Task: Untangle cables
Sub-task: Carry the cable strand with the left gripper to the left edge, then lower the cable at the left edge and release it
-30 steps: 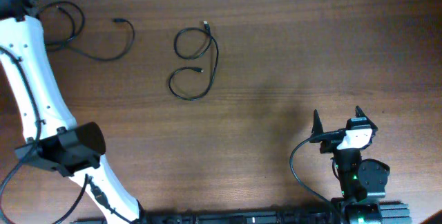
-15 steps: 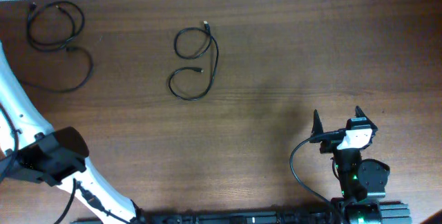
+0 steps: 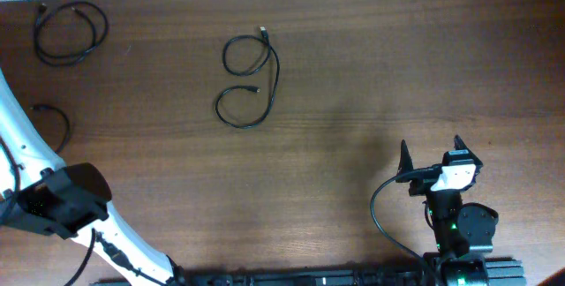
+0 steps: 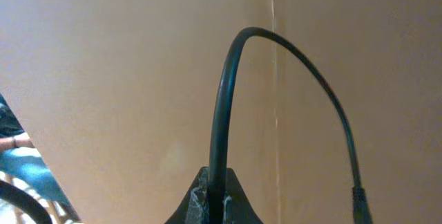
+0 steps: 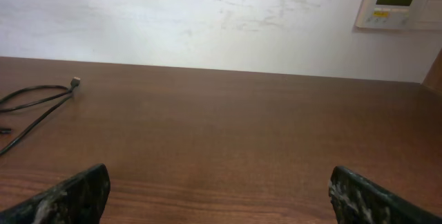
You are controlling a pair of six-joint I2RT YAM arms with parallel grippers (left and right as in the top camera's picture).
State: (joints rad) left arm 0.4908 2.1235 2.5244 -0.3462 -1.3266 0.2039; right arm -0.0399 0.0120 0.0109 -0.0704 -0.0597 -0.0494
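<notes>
Overhead, we see three thin black cables on the brown counter. We take the looped cable, which lies as a figure of eight with a small plug at its top, as our landmark. Far to the left of it, near the back edge, lies the coiled cable, apart from the others. Left of the landmark and a little in front of it, the third cable curves just beside the white left arm. In the left wrist view, the left tool is closed tight on this cord, which rises in an arch and comes down to its plug at the right. The right tool sits well to the right of the landmark and in front of it. Its fingers are spread wide with nothing between them.
</notes>
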